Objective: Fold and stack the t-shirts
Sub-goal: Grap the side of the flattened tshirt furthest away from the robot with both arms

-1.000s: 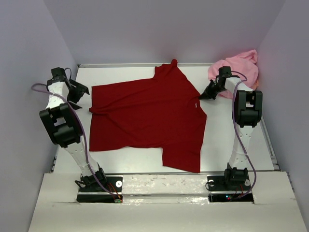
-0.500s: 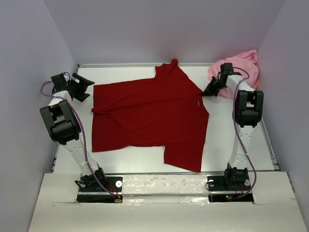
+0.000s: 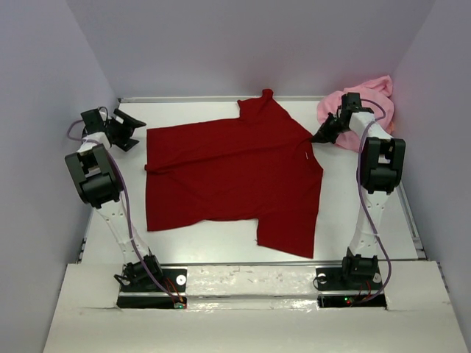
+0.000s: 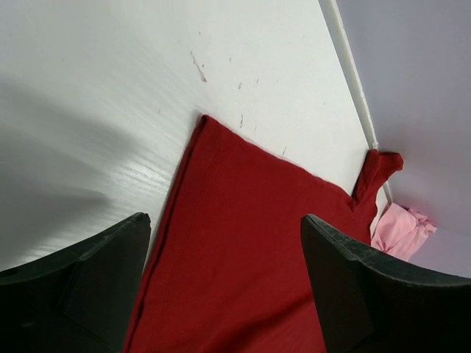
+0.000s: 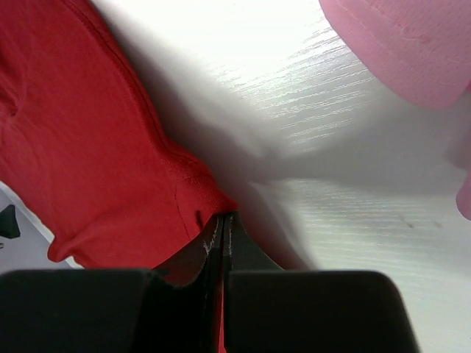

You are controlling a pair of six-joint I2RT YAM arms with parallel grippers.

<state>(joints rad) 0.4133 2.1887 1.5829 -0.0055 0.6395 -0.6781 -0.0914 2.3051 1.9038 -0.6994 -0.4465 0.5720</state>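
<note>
Two shirts, none folded yet. Dark red shirt point(image 3: 228, 173) lies flat mid-desk point(image 3: 206, 243). Left pincer point(image 3: 132, 132) spread, empty, beside its left edge. Right pincer point(image 3: 319, 137) pinches its right edge, probably for straightening. Pink shirt point(image 3: 364, 99) bunched far-right.

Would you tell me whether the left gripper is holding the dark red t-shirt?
No, the left gripper stands wide open, and the dark red t-shirt lies flat on the table beyond it.
</note>
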